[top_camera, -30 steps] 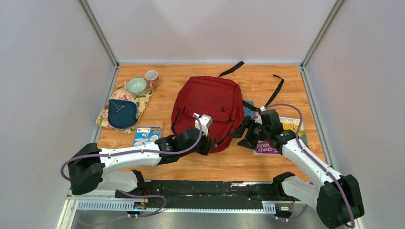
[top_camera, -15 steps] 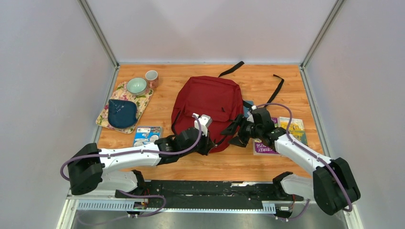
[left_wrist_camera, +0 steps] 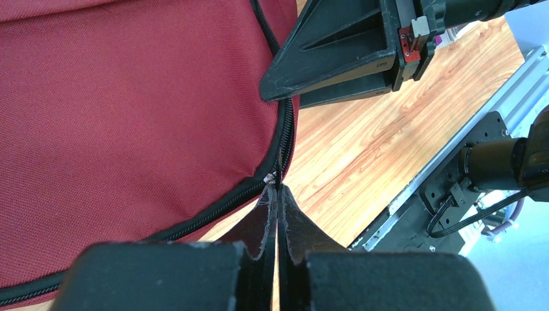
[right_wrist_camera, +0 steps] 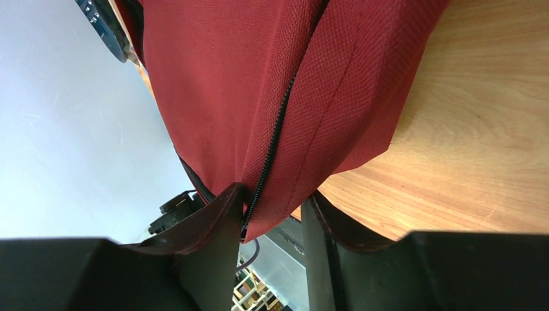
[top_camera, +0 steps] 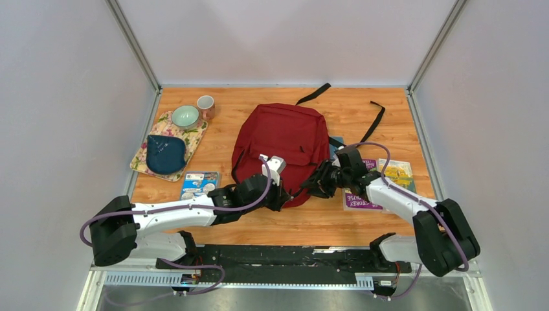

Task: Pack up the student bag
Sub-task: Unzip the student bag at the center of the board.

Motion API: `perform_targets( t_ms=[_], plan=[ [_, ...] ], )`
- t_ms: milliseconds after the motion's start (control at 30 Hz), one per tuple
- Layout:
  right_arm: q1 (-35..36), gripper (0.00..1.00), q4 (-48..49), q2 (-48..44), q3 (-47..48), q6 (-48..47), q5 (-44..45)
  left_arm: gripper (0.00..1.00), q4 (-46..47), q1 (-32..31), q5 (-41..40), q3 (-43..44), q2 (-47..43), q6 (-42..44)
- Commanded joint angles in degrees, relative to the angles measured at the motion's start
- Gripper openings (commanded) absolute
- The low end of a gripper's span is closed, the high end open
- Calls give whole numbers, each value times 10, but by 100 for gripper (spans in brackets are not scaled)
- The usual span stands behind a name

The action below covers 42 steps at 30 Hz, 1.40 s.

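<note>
The student bag [top_camera: 281,139], dark red with black zippers and straps, lies flat mid-table. My left gripper [top_camera: 283,195] is at its near edge, shut on the zipper pull [left_wrist_camera: 272,176]; the fingertips meet [left_wrist_camera: 277,191] where the black zipper curves round the corner. My right gripper [top_camera: 311,185] is at the bag's near right edge. In the right wrist view its jaws [right_wrist_camera: 272,194] are narrow, pinching a fold of red fabric [right_wrist_camera: 291,162] with the zipper line running through it. The right gripper's fingers [left_wrist_camera: 336,52] also show in the left wrist view, just above the zipper.
A floral mat [top_camera: 144,162] at the left holds a teal bowl [top_camera: 186,116] and a dark blue pouch [top_camera: 165,153]; a pink mug [top_camera: 206,105] stands beside it. A small printed card [top_camera: 199,183] lies near the left arm. Books [top_camera: 382,184] lie right of the bag.
My right gripper has moved left from over the books to the bag's near right edge and closed round the fabric. The left gripper has stayed on the zipper pull.
</note>
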Motion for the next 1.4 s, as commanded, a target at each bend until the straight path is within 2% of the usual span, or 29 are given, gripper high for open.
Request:
perform_targets(
  t_ms=[0, 167, 267, 300, 367, 467, 600, 800, 1000, 1167, 1367],
  plan=[
    [2, 38, 28, 9, 19, 1, 0, 0, 31, -4, 13, -2, -18, 7],
    [2, 28, 29, 21, 21, -6, 4, 0, 32, -4, 13, -5, -19, 9],
    [2, 17, 26, 27, 23, -14, 8, 0, 32, -4, 13, -10, -22, 9],
    [3, 9, 21, 29, 23, -19, 10, 0, 31, -4, 10, -10, -25, 10],
    [2, 0, 12, 34, 30, -34, 19, 0, 25, -4, 3, -17, -27, 8],
    [1, 0, 2, 41, 41, -51, 24, 0, 13, -4, -28, -34, -46, 2],
    [-2, 0, -35, 51, 67, -93, 33, 0, -26, -4, -115, -53, -86, -6],
    [-14, 0, -57, 46, 81, -130, 37, 0, -120, -2, -228, -80, -154, -6],
    [-29, 0, -86, 34, 97, -159, 59, 0, -200, 10, -284, -97, -201, -11],
    [-43, 0, -102, 40, 142, -182, 60, 0, -193, 11, -260, -98, -213, 10],
    [-49, 0, -116, 74, 218, -216, 32, 0, -114, 9, -120, -68, -178, 57]
  ],
)
